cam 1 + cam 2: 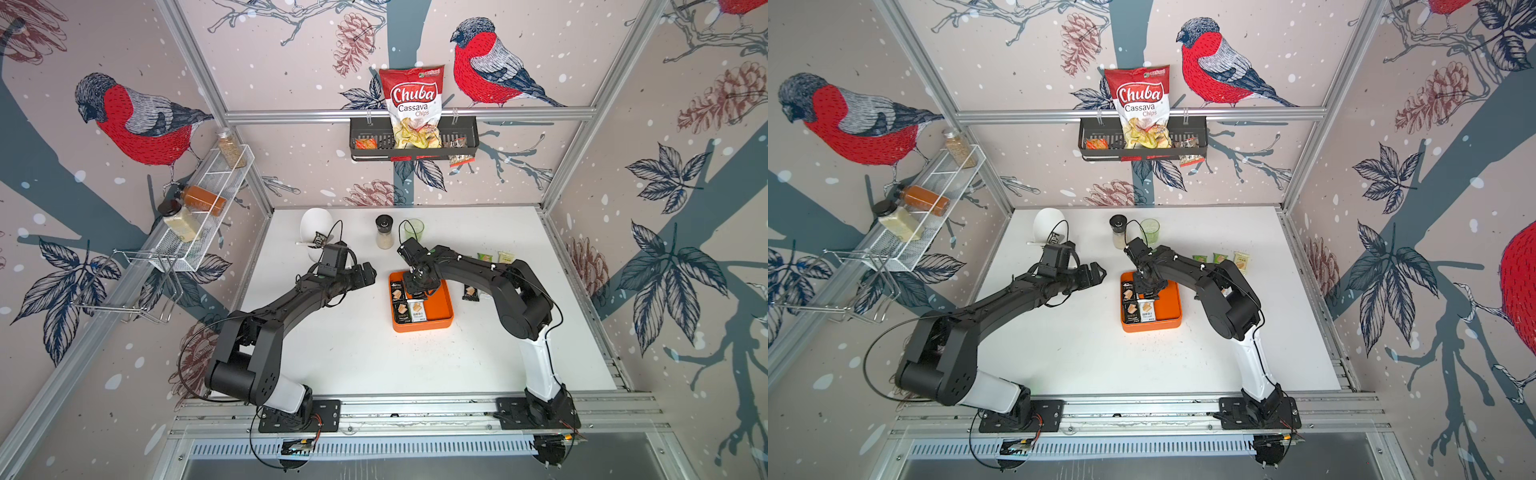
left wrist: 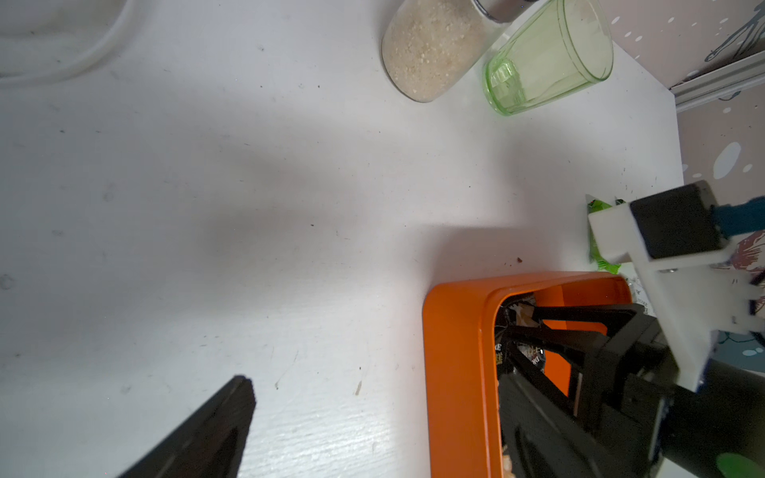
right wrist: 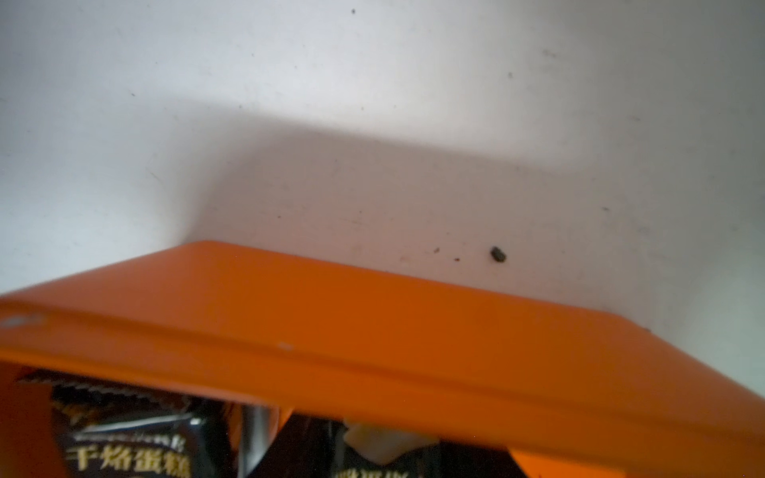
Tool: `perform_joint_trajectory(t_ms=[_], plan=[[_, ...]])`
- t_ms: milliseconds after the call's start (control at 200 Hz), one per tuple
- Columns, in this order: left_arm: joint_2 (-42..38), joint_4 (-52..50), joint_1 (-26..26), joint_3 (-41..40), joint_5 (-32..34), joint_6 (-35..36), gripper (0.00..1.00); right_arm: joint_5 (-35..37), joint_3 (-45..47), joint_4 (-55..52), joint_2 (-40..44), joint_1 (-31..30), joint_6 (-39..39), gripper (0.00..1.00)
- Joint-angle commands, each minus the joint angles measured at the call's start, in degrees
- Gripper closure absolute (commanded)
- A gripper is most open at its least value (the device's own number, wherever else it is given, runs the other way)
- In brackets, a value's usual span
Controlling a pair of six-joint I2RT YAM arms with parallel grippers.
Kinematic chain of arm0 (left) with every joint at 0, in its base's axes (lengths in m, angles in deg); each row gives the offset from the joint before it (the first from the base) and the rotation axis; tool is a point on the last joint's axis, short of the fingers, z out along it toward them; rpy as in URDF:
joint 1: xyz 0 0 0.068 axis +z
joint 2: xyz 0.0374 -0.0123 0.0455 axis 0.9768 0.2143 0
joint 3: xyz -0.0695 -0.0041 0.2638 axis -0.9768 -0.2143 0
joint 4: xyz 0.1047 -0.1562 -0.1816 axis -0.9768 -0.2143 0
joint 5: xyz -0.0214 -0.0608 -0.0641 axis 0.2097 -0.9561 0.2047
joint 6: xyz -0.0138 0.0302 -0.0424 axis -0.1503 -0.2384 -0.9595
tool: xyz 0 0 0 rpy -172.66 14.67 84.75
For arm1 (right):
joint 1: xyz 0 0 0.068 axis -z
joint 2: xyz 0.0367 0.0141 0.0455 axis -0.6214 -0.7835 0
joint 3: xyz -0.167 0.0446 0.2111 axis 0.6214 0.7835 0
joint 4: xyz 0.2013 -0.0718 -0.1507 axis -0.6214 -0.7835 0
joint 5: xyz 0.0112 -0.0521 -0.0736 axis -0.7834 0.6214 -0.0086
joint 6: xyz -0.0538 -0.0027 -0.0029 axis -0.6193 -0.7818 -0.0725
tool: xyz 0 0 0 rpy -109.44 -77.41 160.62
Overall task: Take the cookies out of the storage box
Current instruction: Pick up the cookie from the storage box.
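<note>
The storage box (image 1: 424, 327), glossy orange plastic with rounded corners, sits on the bench (image 1: 353, 353), flat cookies (image 1: 402, 311) inside. The right gripper (image 2: 517, 327) is partly closed inside it, grasp obscured; the left gripper (image 1: 369, 272) is spread.

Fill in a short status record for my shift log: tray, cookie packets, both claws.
tray: orange, on the white table
inside tray: two black packets, one white packet visible; the claw may hide more
outside tray: a black packet beside it; two green packets and a pale yellow packet nearer the back wall
right claw: part shut, down inside the tray; grip unclear
left claw: open, above the table, empty
</note>
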Motion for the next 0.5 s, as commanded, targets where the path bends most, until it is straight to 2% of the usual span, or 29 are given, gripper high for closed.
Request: perform_joint_trajectory(t_ms=[0, 495], plan=[[0.3, 0.7, 0.1, 0.3, -0.8, 0.9, 0.04, -0.7, 0.2, -0.9, 2.1, -0.1, -1.1, 0.55], [2.9, 0.4, 0.1, 2.7, -2.5, 0.8, 0.04, -3.6, 5.5, -1.6, 12.2, 0.1, -1.5, 0.55]])
